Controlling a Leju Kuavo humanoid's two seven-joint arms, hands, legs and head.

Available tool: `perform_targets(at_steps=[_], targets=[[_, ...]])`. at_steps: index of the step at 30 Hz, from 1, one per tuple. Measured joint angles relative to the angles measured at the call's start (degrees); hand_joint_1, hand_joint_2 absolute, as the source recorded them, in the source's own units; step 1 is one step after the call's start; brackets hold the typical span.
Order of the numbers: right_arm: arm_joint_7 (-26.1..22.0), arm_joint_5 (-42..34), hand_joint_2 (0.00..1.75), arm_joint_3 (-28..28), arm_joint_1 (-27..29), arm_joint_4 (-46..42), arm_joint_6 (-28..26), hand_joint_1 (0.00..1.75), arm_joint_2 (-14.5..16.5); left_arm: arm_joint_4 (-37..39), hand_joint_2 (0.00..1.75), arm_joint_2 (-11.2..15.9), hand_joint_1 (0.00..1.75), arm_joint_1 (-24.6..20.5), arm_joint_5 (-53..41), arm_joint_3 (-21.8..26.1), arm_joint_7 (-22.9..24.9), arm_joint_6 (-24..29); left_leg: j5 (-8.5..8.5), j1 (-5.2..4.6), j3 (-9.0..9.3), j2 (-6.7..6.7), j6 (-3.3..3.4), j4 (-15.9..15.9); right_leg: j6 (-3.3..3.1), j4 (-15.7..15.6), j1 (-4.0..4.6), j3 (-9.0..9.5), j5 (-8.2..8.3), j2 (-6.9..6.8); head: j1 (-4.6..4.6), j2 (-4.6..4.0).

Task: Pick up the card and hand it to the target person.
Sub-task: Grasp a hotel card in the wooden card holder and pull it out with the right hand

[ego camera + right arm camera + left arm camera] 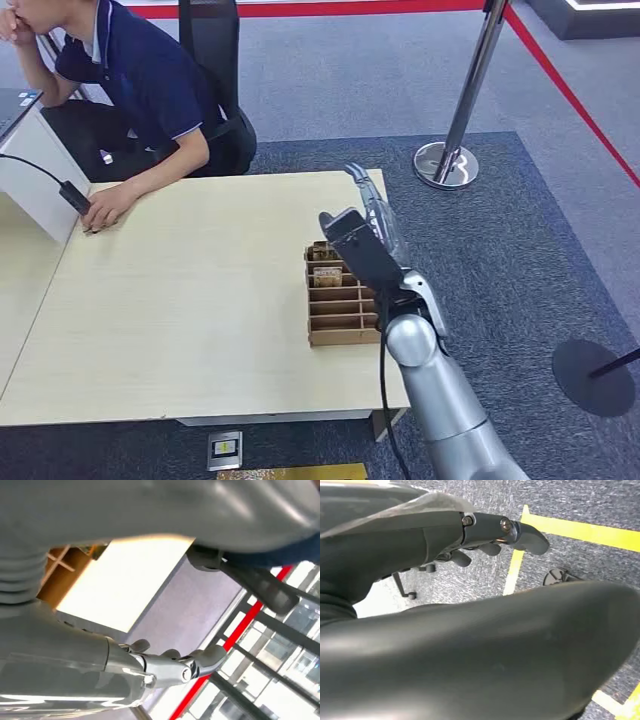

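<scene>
Right hand (370,225) hovers above the far end of a brown slotted rack (341,300) on the pale worktop (189,300), fingers extended and spread, holding nothing. Cards (326,262) stand in the rack's far slots, just beneath the hand. Left hand (497,532) hangs over carpet with its fingers apart, also holding nothing. A person (143,80) in a dark shirt sits at the worktop's far corner, well away from the rack, one hand resting on the surface. Risks look plain: the light rack could slide or tip off the near edge if fingers catch a divider, and thin cards packed together may come out in a pair or slip free.
</scene>
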Motion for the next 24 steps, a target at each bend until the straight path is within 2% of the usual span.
perform_targets(at_steps=[4, 10, 16, 20, 24], targets=[[1.71, 3.49, 1.75, 2.65, -1.05, 2.30, -2.91, 0.00, -0.04, 0.14, 0.00, -0.03, 0.00, -0.07, -0.23, 0.28, -0.04, 0.00, 0.01, 0.00, -0.01, -0.01, 0.00, 0.00, 0.00, 0.00, 0.00, -0.01, 0.00, 0.00, 0.00, 0.00], [5.53, 11.00, 1.75, 5.11, -0.63, 4.93, -10.22, 0.00, -0.55, 0.23, 0.00, -0.04, 0.00, -0.12, -0.31, 0.35, -0.05, 0.00, 0.00, 0.00, -0.04, -0.01, 0.01, 0.00, 0.00, -0.03, 0.00, -0.04, 0.00, 0.00, 0.00, 0.00], [12.99, 25.71, 1.75, 5.89, 1.17, 5.56, -17.45, 0.00, -1.26, 0.27, 0.00, -0.06, 0.00, -0.13, -0.82, 0.34, -0.05, -0.19, 0.00, 0.00, -0.04, 0.00, 0.01, 0.01, 0.00, -0.03, 0.00, -0.05, 0.01, 0.00, 0.00, 0.00], [17.42, 36.73, 1.75, 6.83, 1.76, 5.71, -18.23, 0.00, -1.69, 0.28, 0.00, -0.07, 0.00, -0.16, -1.44, 0.32, -0.10, -0.50, 0.00, 0.00, -0.03, 0.00, 0.01, 0.01, -0.01, -0.03, 0.00, -0.05, 0.01, 0.00, 0.00, 0.00], [18.74, 43.68, 1.75, 8.25, 1.86, 6.39, -16.62, 0.00, -1.85, 0.29, 0.00, -0.06, 0.00, -0.22, -1.76, 0.29, -0.38, -0.95, 0.01, 0.00, -0.04, 0.00, 0.00, 0.01, -0.01, -0.02, 0.00, -0.05, 0.01, 0.00, -0.01, 0.00]])
